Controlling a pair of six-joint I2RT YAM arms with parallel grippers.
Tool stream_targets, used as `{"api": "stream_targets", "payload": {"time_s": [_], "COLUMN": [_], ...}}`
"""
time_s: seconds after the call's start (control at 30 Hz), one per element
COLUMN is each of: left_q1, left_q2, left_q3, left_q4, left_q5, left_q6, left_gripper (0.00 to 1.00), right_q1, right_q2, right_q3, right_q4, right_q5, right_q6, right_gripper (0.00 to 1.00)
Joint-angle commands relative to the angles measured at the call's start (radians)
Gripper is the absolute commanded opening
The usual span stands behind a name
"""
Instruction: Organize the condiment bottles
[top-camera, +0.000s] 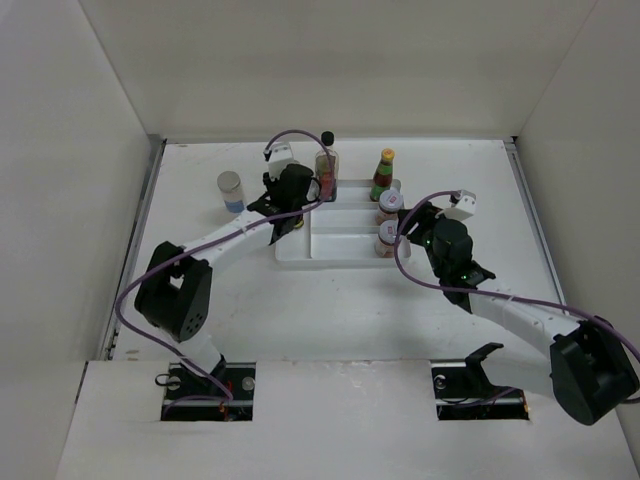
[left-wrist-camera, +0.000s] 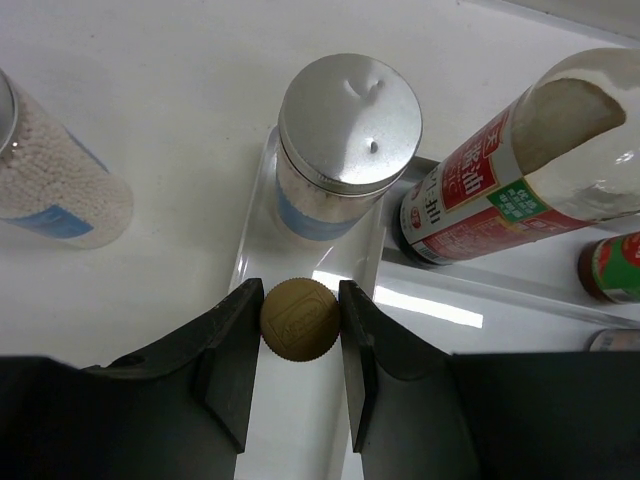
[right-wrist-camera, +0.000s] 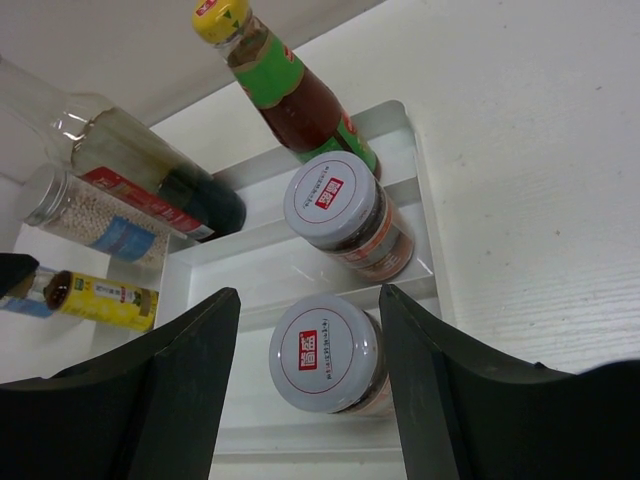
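The left pincer (left-wrist-camera: 300, 340) is clamped narrowly on the cap of the small yellow bottle (left-wrist-camera: 298, 317), over a tray (left-wrist-camera: 250, 225) slot. Just ahead stands a grey-lidded jar (left-wrist-camera: 345, 130). Released tilted, the bottle could topple against it.

Five bottles (top-camera: 384, 172) upright in tray (top-camera: 340, 240), tiny yellow bottle (left-wrist-camera: 299, 318) apparently inside too, grey-lidded jar (top-camera: 230, 190) outside

Labels and lids: Chinese print only, no word clearly legible.
In the left wrist view, the tall clear bottle (left-wrist-camera: 470, 195) at centre right has a red label with white Chinese characters. The tiny yellow bottle (left-wrist-camera: 299, 318) has an embossed cap mark, unreadable. In the right wrist view, the upper pale-lidded jar (right-wrist-camera: 332, 200) and lower pale-lidded jar (right-wrist-camera: 322, 362) – 2 lids – each show a red square of white characters.
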Motion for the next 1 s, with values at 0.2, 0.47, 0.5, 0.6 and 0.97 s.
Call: {"api": "stream_targets", "payload": {"time_s": [0.2,0.47,0.5,0.6,0.97], "left_q1": [-0.014,-0.017,-0.017,-0.006,0.235], "left_q2": [0.034,-0.11,-0.135,-0.224,-0.283], "left_q3": [0.038,-0.021,-0.031,-0.066,-0.077], "left_q4": [0.103,0.083,0.077,0.062,-0.05], "left_q5": [-0.024,-0.073,-0.076,-0.103,-0.082], "left_q6": [0.012,0.046,0.049,0.048,-0.012], "left_gripper": [0.42,0.68,0.69,0.72,0.86], "right_q1": [-0.01,-0.01,-0.01,-0.01,-0.01], "right_q2": [-0.011,-0.016,-0.016,-0.021,-0.016], "right_q3": [0.003,0.003,0.003,0.003,0.003], "right_q4": [0.053,0.053,0.053,0.053,0.053], "right_q5": [-0.01,-0.01,-0.01,-0.01,-0.01], "right_q6": [-0.003,-0.003,-0.003,-0.003,-0.002], "right_gripper": [0.66,0.7,0.7,0.71,0.96]}}
